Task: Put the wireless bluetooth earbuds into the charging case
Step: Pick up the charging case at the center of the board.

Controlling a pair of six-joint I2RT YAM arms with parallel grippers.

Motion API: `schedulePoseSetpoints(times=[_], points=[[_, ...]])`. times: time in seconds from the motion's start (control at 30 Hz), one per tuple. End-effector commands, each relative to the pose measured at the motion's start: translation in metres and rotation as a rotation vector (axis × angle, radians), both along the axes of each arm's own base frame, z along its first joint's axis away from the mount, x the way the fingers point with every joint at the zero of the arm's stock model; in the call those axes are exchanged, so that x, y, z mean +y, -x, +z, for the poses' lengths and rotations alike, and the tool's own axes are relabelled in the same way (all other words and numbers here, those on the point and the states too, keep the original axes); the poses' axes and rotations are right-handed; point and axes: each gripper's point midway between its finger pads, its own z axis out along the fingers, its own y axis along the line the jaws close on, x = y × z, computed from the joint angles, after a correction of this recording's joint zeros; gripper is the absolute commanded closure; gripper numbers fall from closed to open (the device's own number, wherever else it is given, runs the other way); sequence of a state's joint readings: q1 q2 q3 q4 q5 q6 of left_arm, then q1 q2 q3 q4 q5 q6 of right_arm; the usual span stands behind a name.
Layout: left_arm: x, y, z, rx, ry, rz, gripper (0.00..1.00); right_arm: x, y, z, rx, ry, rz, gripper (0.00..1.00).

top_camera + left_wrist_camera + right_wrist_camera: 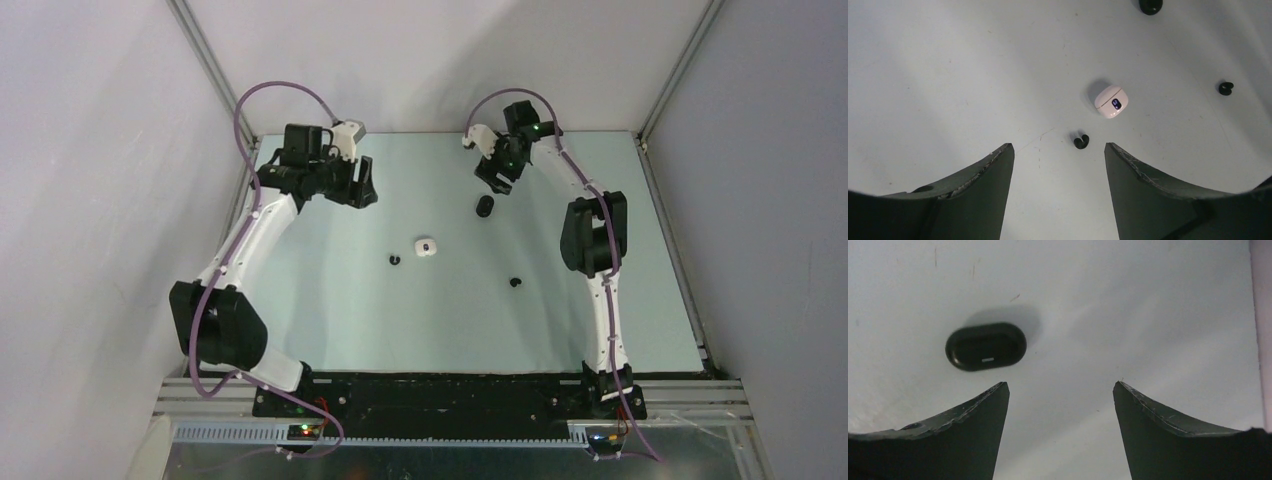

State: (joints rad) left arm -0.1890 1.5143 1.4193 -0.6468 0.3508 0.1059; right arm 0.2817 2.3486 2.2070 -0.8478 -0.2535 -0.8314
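Observation:
A white pebble-like case (426, 247) lies shut mid-table; it also shows in the left wrist view (1111, 101). A black case (485, 206) lies shut farther back; it shows in the right wrist view (986, 346) and at the top edge of the left wrist view (1150, 5). One black earbud (394, 260) lies left of the white case, and shows in the left wrist view (1081, 141). Another black earbud (516, 282) lies to the right, also in the left wrist view (1226, 88). No white earbuds are in view. My left gripper (366, 190) is open and empty at the back left. My right gripper (490, 183) is open and empty just behind the black case.
The pale table (330, 320) is walled by grey panels with metal frame rails at the left (215, 70) and right (680, 70). The arm bases stand on a black strip (440, 395) at the near edge.

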Motion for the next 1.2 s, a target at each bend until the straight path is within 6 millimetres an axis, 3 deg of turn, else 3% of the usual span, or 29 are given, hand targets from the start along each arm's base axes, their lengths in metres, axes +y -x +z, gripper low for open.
schedulePoseSetpoints(times=[0.0, 0.2, 0.47, 0.8, 1.07, 1.17], points=[[-0.007, 0.000, 0.017, -0.039, 0.028, -0.078, 0.28, -0.002, 0.010, -0.006, -0.046, 0.124, 0.331, 0.19], [-0.007, 0.004, 0.010, -0.010, 0.036, -0.072, 0.28, -0.012, 0.017, -0.034, -0.021, 0.183, 0.515, 0.17], [-0.001, 0.007, 0.005, -0.008, 0.000, -0.061, 0.27, 0.012, 0.031, -0.062, 0.013, 0.200, 0.662, 0.21], [0.001, 0.006, -0.005, 0.016, -0.011, -0.052, 0.27, 0.040, 0.036, -0.071, 0.007, 0.177, 0.714, 0.27], [-0.001, 0.007, -0.009, 0.029, -0.005, -0.059, 0.27, 0.037, 0.044, -0.081, 0.086, 0.163, 0.683, 0.43], [-0.001, 0.007, -0.011, 0.034, -0.005, -0.063, 0.27, 0.028, 0.055, -0.083, 0.155, 0.169, 0.669, 0.42]])
